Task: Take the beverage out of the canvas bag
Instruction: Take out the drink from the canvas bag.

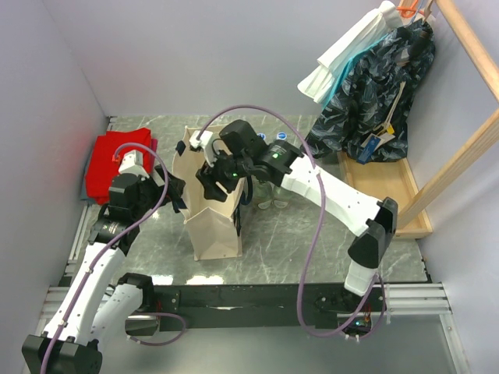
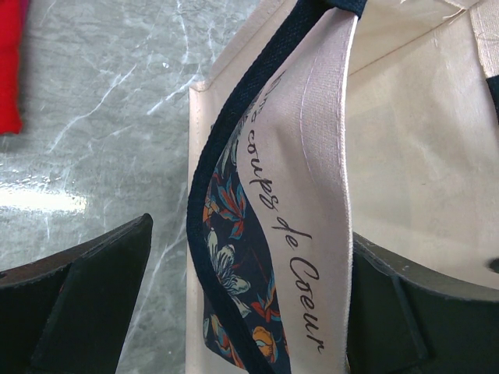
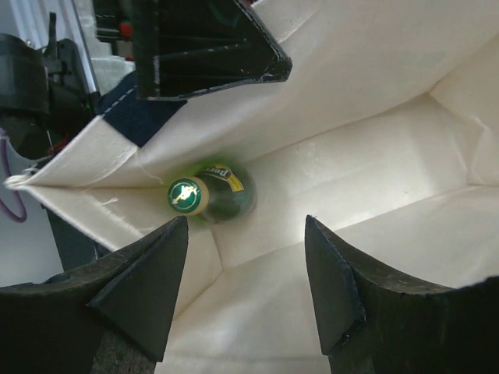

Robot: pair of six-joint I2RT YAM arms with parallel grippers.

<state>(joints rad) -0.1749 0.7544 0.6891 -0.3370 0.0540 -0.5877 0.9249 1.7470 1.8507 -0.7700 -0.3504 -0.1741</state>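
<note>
Top external view: the bag (image 1: 214, 226) stands upright on the table (image 1: 312, 241), left of centre, mouth up. The left gripper (image 1: 178, 195) is at the bag's left wall. The right gripper (image 1: 218, 178) reaches in from the right and sits at the bag's mouth. A red cloth (image 1: 117, 160) lies at the far left of the table, well apart from the bag. A wooden rack (image 1: 460, 160) with hanging garments (image 1: 374, 101) stands at the far right.

Left wrist view: the left gripper (image 2: 249, 234) is spread, with the bag wall (image 2: 312, 195) between its fingers. This wall carries a navy strap, a floral panel and script lettering. The right-hand finger (image 2: 421, 312) is against the fabric. The left-hand finger (image 2: 78, 304) stands apart from it, with bare table showing in the gap. The wall is straddled, not pinched.

Right wrist view: the right gripper (image 3: 245, 234) is spread and points down into the bag's pale interior (image 3: 374, 117). It holds nothing. The bottle (image 3: 210, 196), green with a green and gold cap, is at the bottom of the bag, in a corner fold, cap toward the camera. It lies below the fingers and touches neither. One left-gripper finger (image 3: 203, 39) shows at the rim above.
</note>
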